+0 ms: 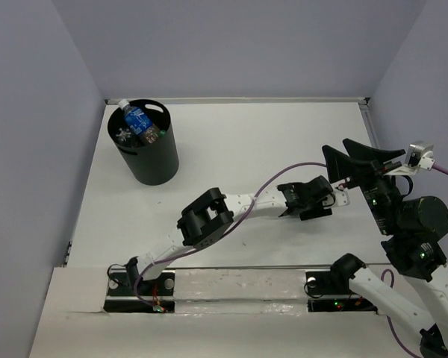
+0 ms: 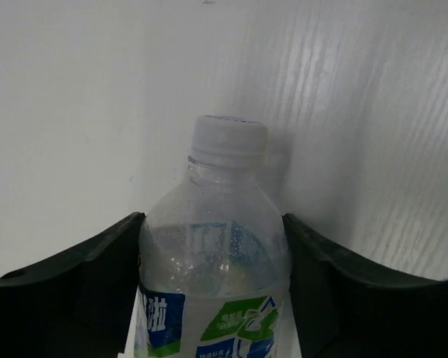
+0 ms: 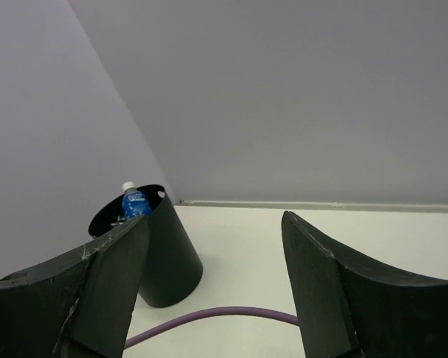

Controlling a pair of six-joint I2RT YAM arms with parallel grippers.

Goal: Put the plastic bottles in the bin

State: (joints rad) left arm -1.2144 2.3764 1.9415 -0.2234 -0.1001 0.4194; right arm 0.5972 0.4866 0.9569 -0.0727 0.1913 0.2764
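Holding clear white-capped bottle (image 2: 213, 253) clamped in left gripper (image 1: 308, 200), centre-right of top view. Found right gripper (image 3: 215, 224) spread and empty, far right. Bin (image 1: 155, 160) at upper left, well apart from held bottle; blue-labelled bottle (image 1: 137, 119) poking above rim. Judged step: carry to bin. Lift above rim height before traversing; release only over the opening, beside the protruding bottle.

The black bin (image 1: 153, 162) stands upright, and a blue-labelled bottle (image 1: 137, 119) leans inside it, its white cap poking above the rim. Well to the bin's right, a clear white-capped bottle (image 2: 213, 246) with a blue-green label sits clamped in the left gripper (image 2: 213, 298).
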